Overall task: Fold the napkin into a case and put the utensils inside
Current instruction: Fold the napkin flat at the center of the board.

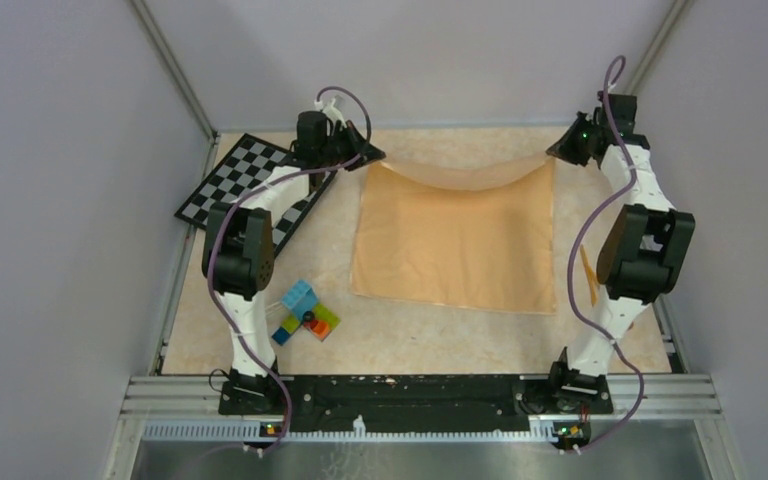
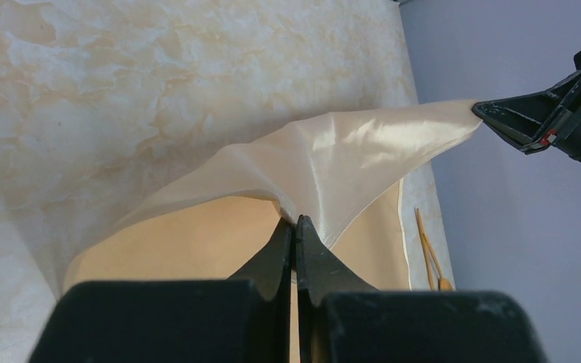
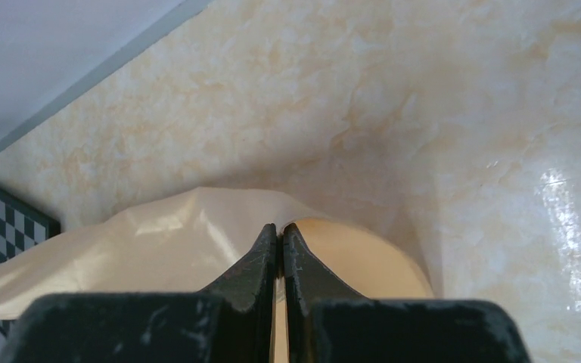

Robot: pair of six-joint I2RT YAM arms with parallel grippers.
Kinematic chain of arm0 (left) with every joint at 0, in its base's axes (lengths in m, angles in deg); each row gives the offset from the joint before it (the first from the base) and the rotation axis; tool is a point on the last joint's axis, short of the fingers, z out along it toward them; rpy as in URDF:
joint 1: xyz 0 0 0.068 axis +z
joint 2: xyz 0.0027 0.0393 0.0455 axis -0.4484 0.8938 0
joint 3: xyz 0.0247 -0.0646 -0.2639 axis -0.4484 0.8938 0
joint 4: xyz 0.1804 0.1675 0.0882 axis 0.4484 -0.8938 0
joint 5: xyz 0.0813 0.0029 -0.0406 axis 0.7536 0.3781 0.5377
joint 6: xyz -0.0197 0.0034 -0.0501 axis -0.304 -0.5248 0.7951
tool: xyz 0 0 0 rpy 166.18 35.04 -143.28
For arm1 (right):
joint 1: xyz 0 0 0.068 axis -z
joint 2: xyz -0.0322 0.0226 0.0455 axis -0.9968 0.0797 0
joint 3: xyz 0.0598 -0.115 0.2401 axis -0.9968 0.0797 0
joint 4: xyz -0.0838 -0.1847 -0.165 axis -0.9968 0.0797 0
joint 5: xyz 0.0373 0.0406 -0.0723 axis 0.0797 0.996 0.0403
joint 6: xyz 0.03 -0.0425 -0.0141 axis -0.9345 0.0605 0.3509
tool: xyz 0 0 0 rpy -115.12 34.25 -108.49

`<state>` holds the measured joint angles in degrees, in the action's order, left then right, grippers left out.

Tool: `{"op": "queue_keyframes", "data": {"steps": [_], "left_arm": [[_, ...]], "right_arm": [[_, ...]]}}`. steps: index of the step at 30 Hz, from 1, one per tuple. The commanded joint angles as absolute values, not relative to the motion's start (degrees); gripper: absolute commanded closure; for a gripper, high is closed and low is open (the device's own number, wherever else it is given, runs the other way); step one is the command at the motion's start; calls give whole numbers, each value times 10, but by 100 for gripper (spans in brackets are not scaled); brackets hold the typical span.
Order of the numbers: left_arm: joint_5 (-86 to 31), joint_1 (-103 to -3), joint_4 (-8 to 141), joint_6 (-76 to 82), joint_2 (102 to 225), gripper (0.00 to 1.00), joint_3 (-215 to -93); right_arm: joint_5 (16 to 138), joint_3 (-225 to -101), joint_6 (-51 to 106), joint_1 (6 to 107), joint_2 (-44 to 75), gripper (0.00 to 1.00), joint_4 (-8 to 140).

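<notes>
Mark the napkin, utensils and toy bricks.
napkin (image 1: 460, 240), top view, flat middle of the cloth.
utensils (image 2: 427, 246), left wrist view, slim handle beside the napkin's edge.
toy bricks (image 1: 303, 310), top view, middle of the cluster.

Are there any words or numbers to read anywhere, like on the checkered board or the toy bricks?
None can be read in any view.
The black-and-white checkered board has only squares.
The peach-orange cloth napkin is plain.
The coloured toy bricks show no lettering, though they are small in the picture.

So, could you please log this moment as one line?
left hand: shut on napkin | right hand: shut on napkin | far edge raised
</notes>
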<state>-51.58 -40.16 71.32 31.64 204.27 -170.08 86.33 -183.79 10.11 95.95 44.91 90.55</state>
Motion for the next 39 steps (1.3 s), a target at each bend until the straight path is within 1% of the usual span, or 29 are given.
{"op": "queue_keyframes", "data": {"steps": [1,3,5,10,14,17,21,26,33,39], "left_arm": [[-530,-393,676,292,2009,100,-1701],[-541,-392,649,286,1991,100,-1679],[-552,-393,590,284,1968,100,-1658],[-549,-395,512,244,1882,100,-1564],[-544,-399,472,200,1812,100,-1471],[-545,-402,449,184,1774,100,-1413],[-541,-413,447,182,1734,100,-1343],[-531,-426,451,178,1709,100,-1300],[-533,-446,451,179,1721,100,-1298],[-513,-450,450,174,1733,100,-1292]], "right_arm": [[898,-1789,83,954,401,100,896],[912,-1719,77,952,352,100,883],[930,-1654,83,952,303,100,884],[909,-1489,92,942,163,100,923],[875,-1416,88,939,77,100,979],[859,-1374,74,938,39,100,1017],[829,-1324,59,938,6,100,1040],[778,-1276,47,938,-9,100,1033],[709,-1288,21,938,7,100,1045],[697,-1270,11,938,8,100,1029]]}}
